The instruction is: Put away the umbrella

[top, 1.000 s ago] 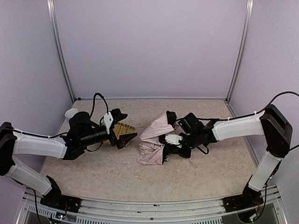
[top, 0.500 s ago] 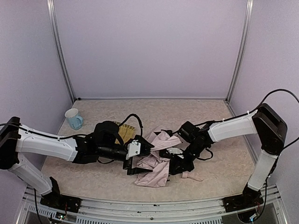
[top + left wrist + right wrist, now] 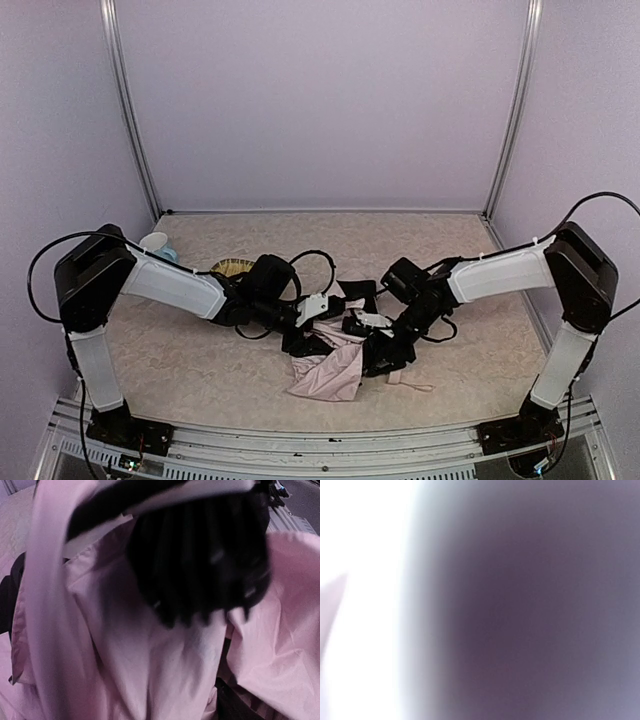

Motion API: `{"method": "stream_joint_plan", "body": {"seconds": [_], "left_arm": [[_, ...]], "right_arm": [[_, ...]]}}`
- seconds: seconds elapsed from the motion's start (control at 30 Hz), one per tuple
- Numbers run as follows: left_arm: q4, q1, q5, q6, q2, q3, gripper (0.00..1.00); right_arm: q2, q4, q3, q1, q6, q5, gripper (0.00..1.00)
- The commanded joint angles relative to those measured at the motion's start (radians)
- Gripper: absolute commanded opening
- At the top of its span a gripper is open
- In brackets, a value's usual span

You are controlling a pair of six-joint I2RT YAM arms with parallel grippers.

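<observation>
Left tool (image 3: 322, 325) and right tool (image 3: 368, 335) sat against the crumpled umbrella (image 3: 330, 378) on the desk (image 3: 200, 360) — the left was partly open; opening and grip of the right could not be determined.

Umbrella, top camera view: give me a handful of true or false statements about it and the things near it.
The umbrella lies on the table. True.
Its pink fabric is rolled tight and neat. False: it lies loose and crumpled.
The woven tray is partly hidden behind the left arm. True.
The mug stands right of the umbrella. False: it stands far left, near the back.
The umbrella rests in the tray. False: it lies on the table, right of the tray.
</observation>
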Motion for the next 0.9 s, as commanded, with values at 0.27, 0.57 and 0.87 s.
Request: {"method": "stream_joint_plan", "body": {"seconds": [0.27, 0.57, 0.87], "left_arm": [[-0.232, 0.030, 0.145, -0.121, 0.122, 0.064, 0.29], [-0.300, 0.051, 0.188, -0.153, 0.191, 0.104, 0.19], [-0.353, 0.056, 0.224, -0.154, 0.228, 0.121, 0.18]], "right_arm": [[-0.414, 0.176, -0.176, 0.004, 0.181, 0.272, 0.82], [-0.656, 0.315, -0.224, 0.338, 0.148, 0.576, 0.97], [-0.339, 0.432, -0.158, 0.466, -0.009, 0.658, 0.88]]}}
